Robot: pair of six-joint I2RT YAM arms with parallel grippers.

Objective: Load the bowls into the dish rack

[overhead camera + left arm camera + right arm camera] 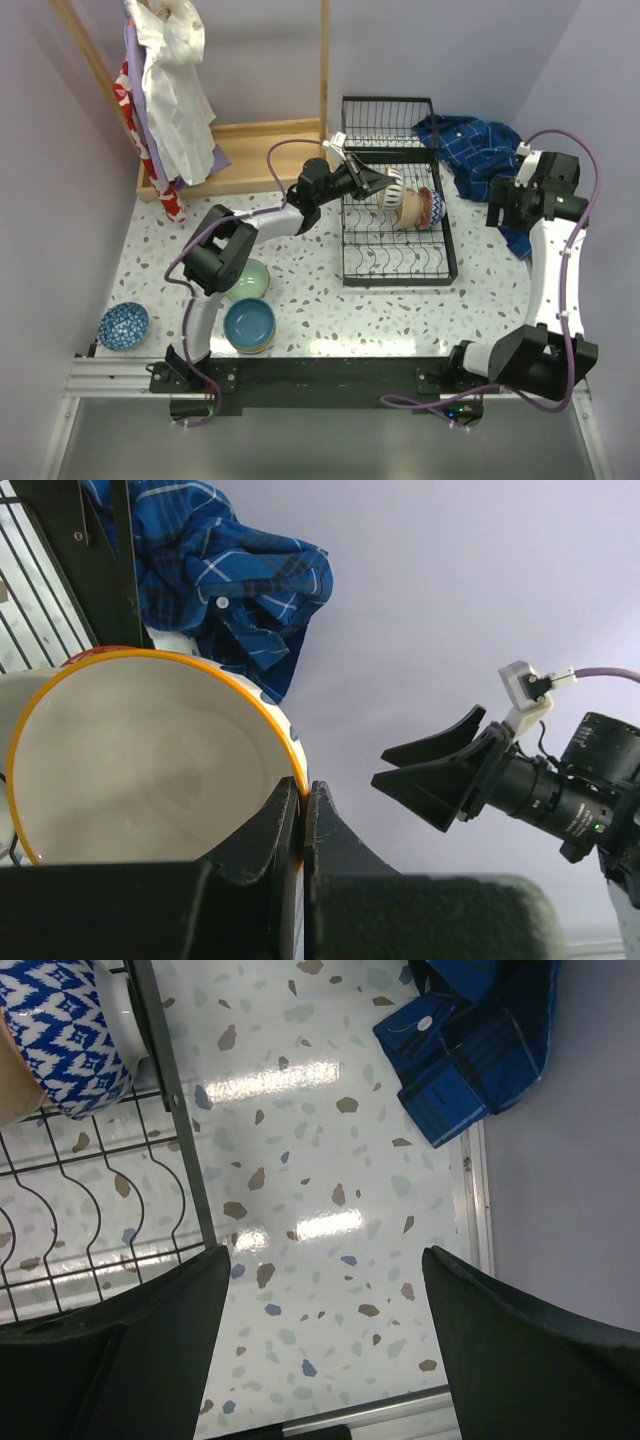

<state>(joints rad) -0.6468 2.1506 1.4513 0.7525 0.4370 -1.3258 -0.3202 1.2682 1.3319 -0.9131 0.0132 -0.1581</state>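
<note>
At seven o'clock of the dish rack (398,284) sit a teal bowl (249,325), a pale green bowl (255,283) and a blue-patterned bowl (123,326). Farther, at the rack's far half, the left gripper (303,802) pinches a yellow-rimmed bowl (150,760) by its rim. At three o'clock, the right gripper (325,1255) gapes wide.

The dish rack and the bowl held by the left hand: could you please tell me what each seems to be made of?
Dish rack: probably metal wire with a black coating, judging by its thin, rigid, bent rods with a slight sheen. Bowl in the left hand: likely glazed ceramic, given its glossy white inside, soft reflections and painted yellow rim.
</note>
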